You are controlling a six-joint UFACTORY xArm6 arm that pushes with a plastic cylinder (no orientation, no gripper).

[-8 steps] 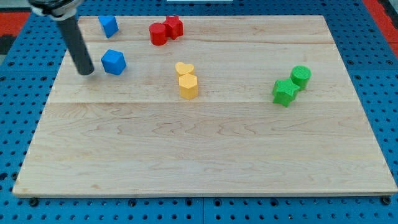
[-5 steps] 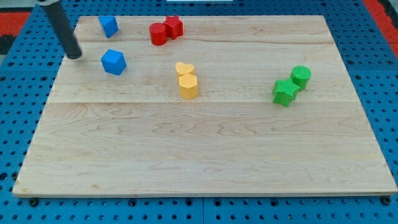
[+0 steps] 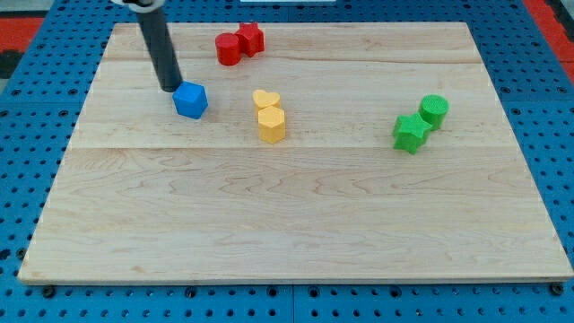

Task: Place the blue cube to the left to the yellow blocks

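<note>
A blue cube (image 3: pixel 190 100) lies on the wooden board (image 3: pixel 296 224), in the upper left part of the view. My tip (image 3: pixel 170 88) touches or nearly touches its upper left side; the dark rod rises from there to the view's top. Two yellow blocks stand close together to the right of the cube: a heart (image 3: pixel 266 99) and a hexagon-like block (image 3: pixel 272 125) just below it. A gap of about one block's width separates the blue cube from the yellow heart.
A red cylinder (image 3: pixel 228 49) and a red star (image 3: pixel 250 38) sit together at the view's top. A green star (image 3: pixel 410 133) and a green cylinder (image 3: pixel 434 109) sit together at the right. The rod hides the second blue block at the top left.
My tip moved from the board's left edge to the blue cube's upper left side. The cube slid right and slightly down, closer to the yellow blocks. The rod now covers the other blue block.
</note>
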